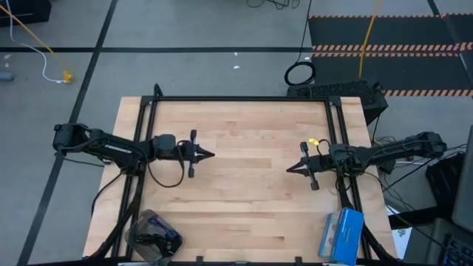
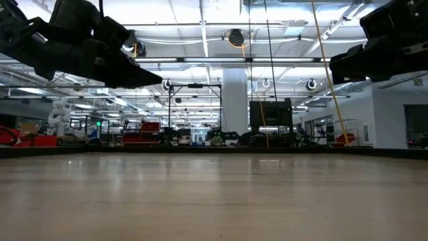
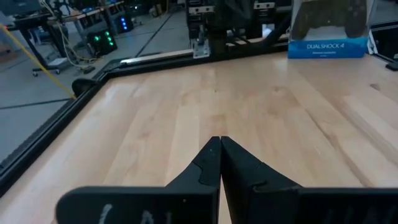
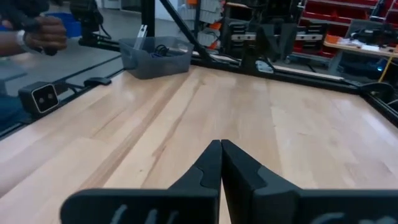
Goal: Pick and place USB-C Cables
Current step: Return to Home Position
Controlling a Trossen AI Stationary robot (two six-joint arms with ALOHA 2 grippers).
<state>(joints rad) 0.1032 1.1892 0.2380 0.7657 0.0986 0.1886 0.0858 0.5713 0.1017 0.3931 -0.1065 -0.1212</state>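
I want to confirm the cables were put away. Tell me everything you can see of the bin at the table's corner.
The bin is a small, low, rectangular tub with an open top, seemingly grey see-through plastic. It stands upright on the table, at the corner on the left arm's side. Inside lie dark looped cables; the high view also shows a blue strand among them. Nothing else touches it.

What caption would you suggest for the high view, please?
Both arms hover over the wooden table, left gripper and right gripper shut, tips facing; cables lie in the corner bin.
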